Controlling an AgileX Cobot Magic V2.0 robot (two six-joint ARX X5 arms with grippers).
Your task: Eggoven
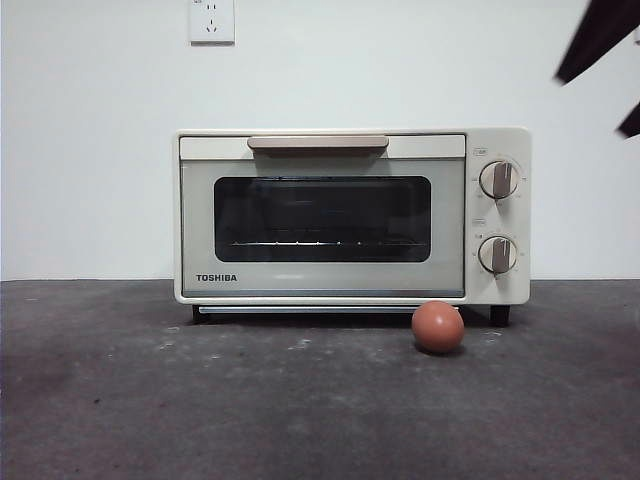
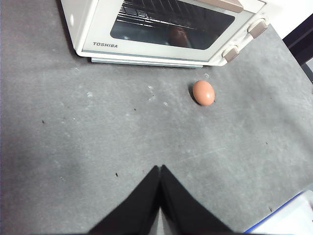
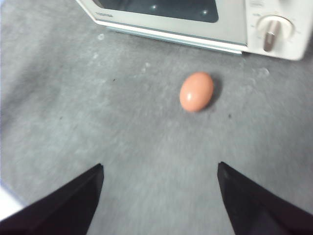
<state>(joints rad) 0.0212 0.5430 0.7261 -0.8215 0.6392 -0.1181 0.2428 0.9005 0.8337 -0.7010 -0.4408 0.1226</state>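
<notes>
Egg on tabletop in front of closed toaster oven

Reddish-brown egg (image 1: 438, 326) lies on the dark grey tabletop (image 1: 150, 400), just in front of the cream TOSHIBA toaster oven (image 1: 350, 215) — near the corner below its two knobs (image 1: 498, 180). Oven door (image 1: 322, 220) closed, tan handle (image 1: 318, 142) along its top. Right gripper (image 3: 160, 169) hangs above the tabletop short of the egg, jaws wide apart, empty. Left gripper (image 2: 160, 169) — jaws together, holding nothing, well apart from the egg. Wall socket (image 1: 211, 20) above the oven.

A bare test bench in a lab-like room: a dark grey felt-like tabletop (image 1: 120, 400), a plain white wall (image 1: 90, 150) with one power socket (image 1: 211, 20), and a lone TOSHIBA toaster oven (image 1: 350, 215).
</notes>
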